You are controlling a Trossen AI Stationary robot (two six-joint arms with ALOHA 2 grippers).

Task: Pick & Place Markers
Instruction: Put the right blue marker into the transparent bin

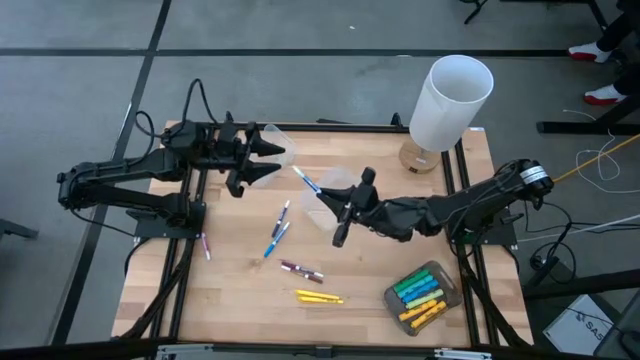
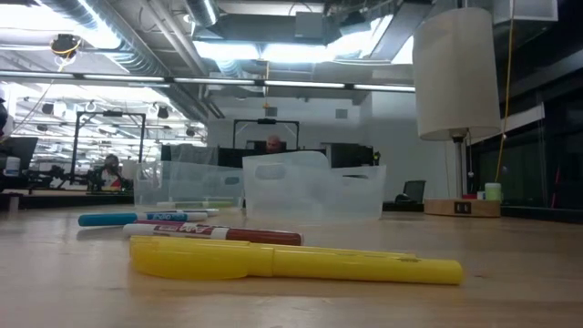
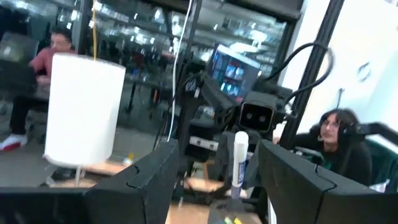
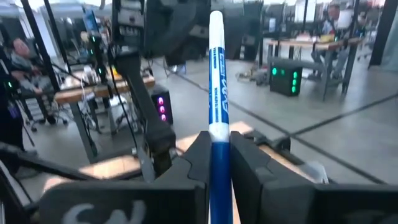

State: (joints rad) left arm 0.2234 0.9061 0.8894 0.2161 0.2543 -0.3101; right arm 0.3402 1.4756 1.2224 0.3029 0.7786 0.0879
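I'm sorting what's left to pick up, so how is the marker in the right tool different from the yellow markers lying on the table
The marker in the right tool is white with blue print; the yellow markers are yellow all over. The held one is clamped in the right tool and raised off the table; the yellow ones lie flat near the front edge, untouched. The held one is alone; the yellow ones lie as a pair. Both are short thin pens.

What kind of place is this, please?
Probably an open-plan robotics lab or office: a wooden work table in a dark frame, rows of desks with monitors behind it, and a seated person wearing headphones.
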